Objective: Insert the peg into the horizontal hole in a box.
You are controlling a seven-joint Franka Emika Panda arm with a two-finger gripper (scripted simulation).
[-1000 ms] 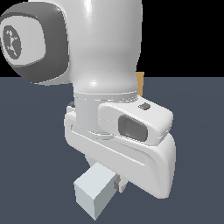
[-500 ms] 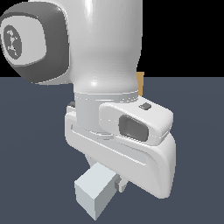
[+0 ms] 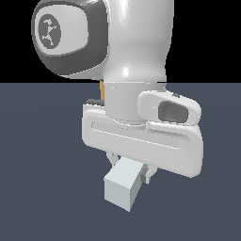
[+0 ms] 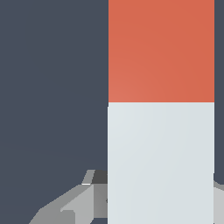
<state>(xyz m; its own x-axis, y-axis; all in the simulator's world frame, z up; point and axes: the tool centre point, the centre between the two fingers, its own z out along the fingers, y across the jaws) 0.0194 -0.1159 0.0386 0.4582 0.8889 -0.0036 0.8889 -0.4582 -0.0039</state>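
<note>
Plainly, the scene line by line:
Arm: the Panda's white wrist and hand fill the middle of the exterior view, blocking most of what lies behind
Gripper: the gripper (image 3: 129, 167) hangs under the hand, its fingers closed in on the peg from two sides; one dark fingertip (image 3: 147, 175) shows at about 3 o'clock of the bar's grey end
Grip state: closed on the peg, with no gap visible between pads and bar in either view
Peg: the peg (image 3: 122, 187) is held off the floor, its pale grey end sticking out toward the exterior camera at roughly 7 o'clock of the hand
Peg in the wrist view: the peg (image 4: 161, 131) runs as a broad bar straight away from the fingers, grey near the gripper and red-orange at the far end
Long axis: it points away from the hand, red end leading; I judge that end is the one meant for the hole
Box: only a thin tan sliver (image 3: 101, 89) shows behind the wrist at about 11 o'clock of the hand, which may be the box; the hole is not visible
Key relation: whether the axis lines up with the hole cannot be told
Floor: dark blue-grey floor (image 3: 42, 188)
</note>
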